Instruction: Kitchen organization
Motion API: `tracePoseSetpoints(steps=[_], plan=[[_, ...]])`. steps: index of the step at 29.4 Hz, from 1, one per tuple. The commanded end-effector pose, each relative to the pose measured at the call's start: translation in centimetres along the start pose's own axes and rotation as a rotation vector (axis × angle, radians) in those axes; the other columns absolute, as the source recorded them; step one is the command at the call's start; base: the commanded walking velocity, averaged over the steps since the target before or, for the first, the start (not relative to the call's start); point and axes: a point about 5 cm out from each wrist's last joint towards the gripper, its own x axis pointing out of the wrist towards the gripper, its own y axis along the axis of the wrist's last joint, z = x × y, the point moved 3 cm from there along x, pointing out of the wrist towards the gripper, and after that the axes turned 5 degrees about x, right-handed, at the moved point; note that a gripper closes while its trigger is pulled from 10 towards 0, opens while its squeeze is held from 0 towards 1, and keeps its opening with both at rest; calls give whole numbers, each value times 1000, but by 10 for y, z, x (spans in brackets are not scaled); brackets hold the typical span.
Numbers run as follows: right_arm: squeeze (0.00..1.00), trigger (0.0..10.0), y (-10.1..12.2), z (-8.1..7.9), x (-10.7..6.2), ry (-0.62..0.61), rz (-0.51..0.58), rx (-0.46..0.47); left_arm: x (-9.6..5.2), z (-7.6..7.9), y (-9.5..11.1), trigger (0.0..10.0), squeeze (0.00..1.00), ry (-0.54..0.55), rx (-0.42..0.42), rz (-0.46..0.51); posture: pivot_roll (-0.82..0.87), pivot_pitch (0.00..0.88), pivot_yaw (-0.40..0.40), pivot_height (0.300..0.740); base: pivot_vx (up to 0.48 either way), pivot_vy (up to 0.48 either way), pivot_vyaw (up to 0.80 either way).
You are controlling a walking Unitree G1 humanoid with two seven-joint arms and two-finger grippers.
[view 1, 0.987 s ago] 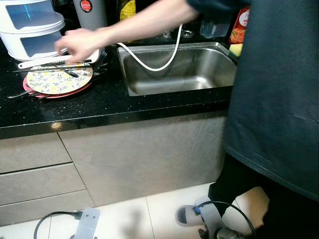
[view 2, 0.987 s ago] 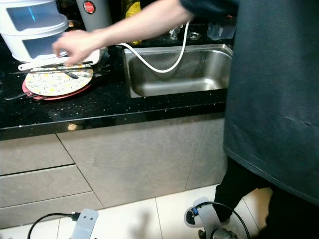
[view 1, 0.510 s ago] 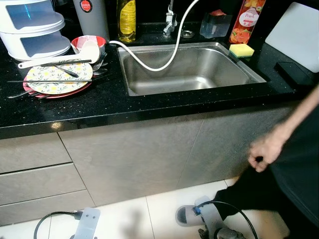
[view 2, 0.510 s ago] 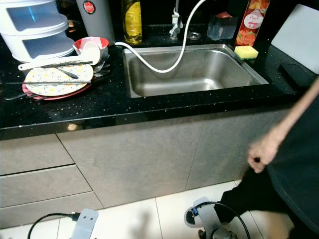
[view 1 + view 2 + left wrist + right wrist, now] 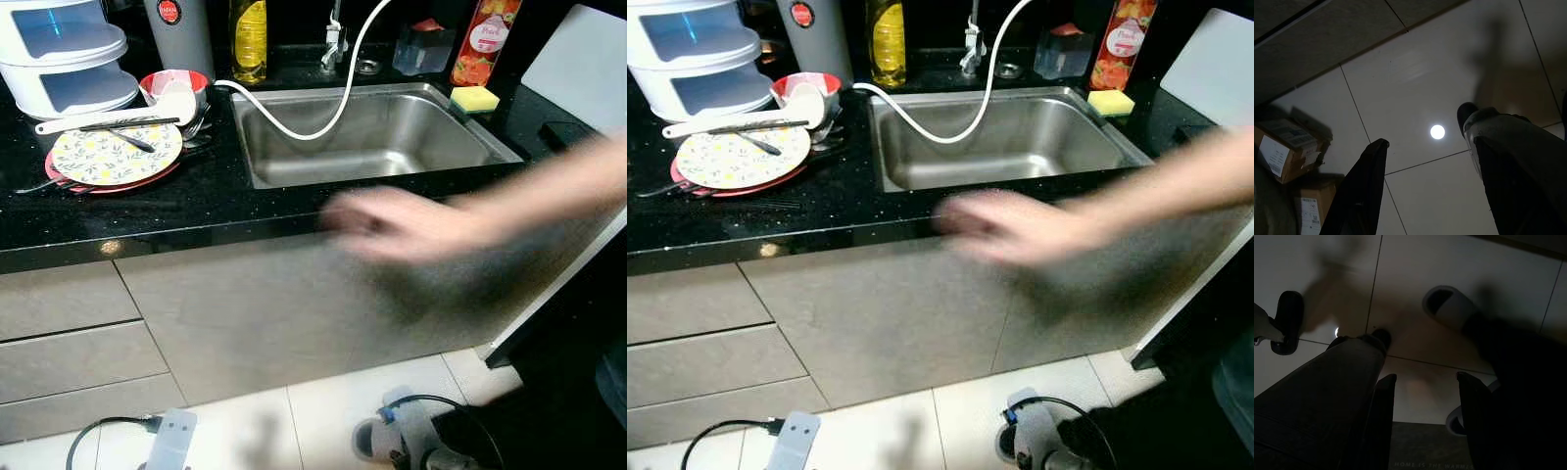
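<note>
Home kitchen. Black speckled counter [image 5: 196, 201] with an inset steel sink [image 5: 372, 137]; faucet [image 5: 335, 39] at the back, white hose [image 5: 294, 122] looping into the basin. Beside the sink: stacked plates [image 5: 113, 157] with cutlery across them, a red bowl [image 5: 174, 83], a white tiered container [image 5: 64, 59]. Along the back edge: oil bottle [image 5: 249, 39], juice carton [image 5: 485, 41], yellow sponge [image 5: 474, 98]. Grey cabinet fronts and drawers [image 5: 69, 333] below, pale tiled floor [image 5: 313, 421]. A person's blurred arm [image 5: 1097, 211] reaches across in front of the counter. Cardboard boxes [image 5: 1283, 156] sit on the floor.
</note>
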Motion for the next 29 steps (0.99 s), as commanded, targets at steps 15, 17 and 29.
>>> tracePoseSetpoints(steps=[15, 17, 29], plan=[[0, 10000, -3, 1, 0, -1, -14, 2, 0, -4, -3, 10000, 0, 4, 8, -9, 21, 0, -35, 740, 0, 0, 0], [0, 10000, -3, 1, 0, -1, -14, 1, 0, -4, -3, 10000, 0, 5, 6, -7, 21, 0, -35, 740, 0, 0, 0], [0, 10000, 0, 2, -1, -18, 27, 77, -1, -6, -3, 10000, 0, 34, -65, -1, 28, 0, -59, 740, 0, 0, 0]])
